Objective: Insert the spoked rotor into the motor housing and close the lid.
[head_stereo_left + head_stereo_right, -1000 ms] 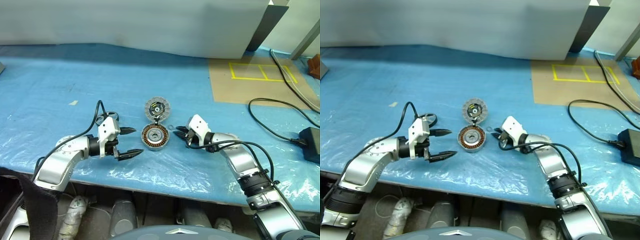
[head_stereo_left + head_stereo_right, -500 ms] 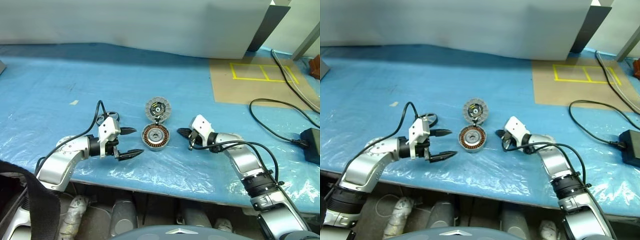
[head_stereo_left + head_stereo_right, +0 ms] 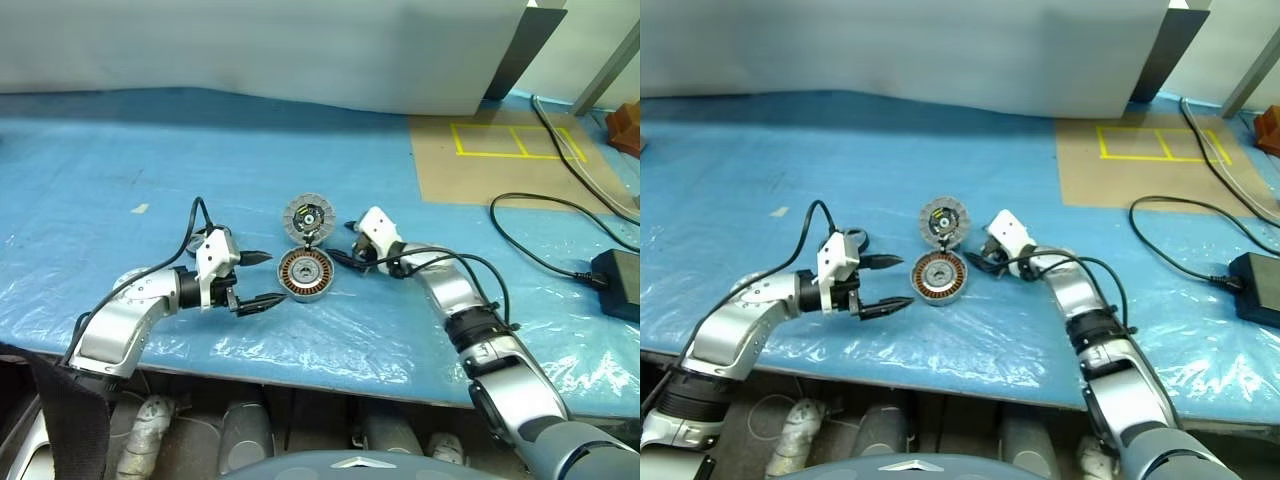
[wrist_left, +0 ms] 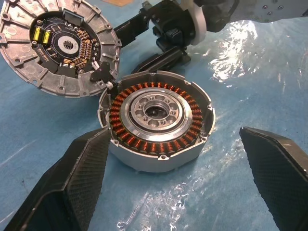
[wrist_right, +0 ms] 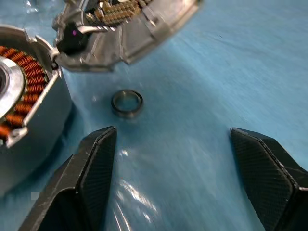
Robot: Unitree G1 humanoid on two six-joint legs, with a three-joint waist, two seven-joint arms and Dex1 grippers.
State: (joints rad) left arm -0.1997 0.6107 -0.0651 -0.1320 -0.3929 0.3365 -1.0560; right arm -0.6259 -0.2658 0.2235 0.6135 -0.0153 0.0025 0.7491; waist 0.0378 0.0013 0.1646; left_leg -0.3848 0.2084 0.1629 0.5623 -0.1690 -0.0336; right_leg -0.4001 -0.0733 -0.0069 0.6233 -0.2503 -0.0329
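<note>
Blue plastic-covered table, small metal ring, black cable, yellow-taped brown mat, grey board

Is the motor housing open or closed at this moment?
Open. The lid is swung aside beside the motor housing, inner face up, and the copper windings lie uncovered.

motor housing: silver-grey wall, ring of copper-orange windings, pale silver hub with dark centre hole. lid: silver-grey, radial ribs round a black centre; two yellow marks, row of copper-brown parts, white ring mid. small ring: dark grey metal, shiny. worktop: blue glossy plastic sheet, white glare spots; brown cardboard patch with yellow tape rectangles. left gripper and right gripper: black textured fingers, white and silver bodies. cables: black.
</note>
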